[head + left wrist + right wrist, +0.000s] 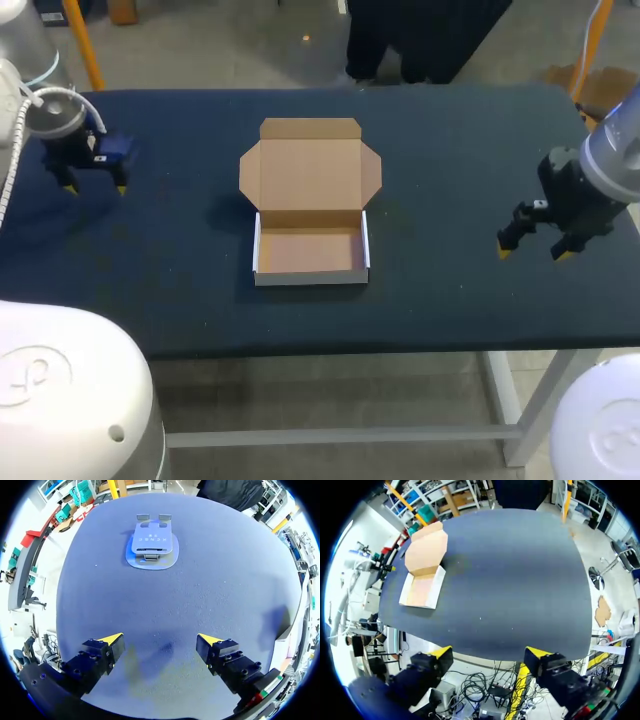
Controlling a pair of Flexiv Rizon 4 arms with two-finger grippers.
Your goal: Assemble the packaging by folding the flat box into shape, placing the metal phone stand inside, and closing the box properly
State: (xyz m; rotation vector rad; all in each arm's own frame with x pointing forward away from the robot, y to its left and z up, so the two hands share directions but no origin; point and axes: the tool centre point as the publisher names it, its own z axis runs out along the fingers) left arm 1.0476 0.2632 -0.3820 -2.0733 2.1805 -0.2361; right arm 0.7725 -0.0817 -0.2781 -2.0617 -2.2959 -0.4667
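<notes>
The left gripper (pixel 160 640) holds its 2 yellow-tipped fingers wide, empty, above the dark blue table (pixel 450 170). Well ahead of it lies the metal phone stand (pixel 151 544), a grey plate on a rounded base, bearing 2 lines of lettering. The right gripper (pixel 533 253) is equally wide and empty. Between both, mid-table, sits the brown cardboard box (pixel 310 250), white-walled, with its lid open.

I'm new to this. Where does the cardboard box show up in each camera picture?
Head view: box at the middle of the table, lid open.
Left wrist view: not clearly seen; a pale sliver beside the left gripper may be it.
Right wrist view: well ahead of the right gripper, near the table's edge, lid open.
Shared landmark: the dark blue table.
</notes>
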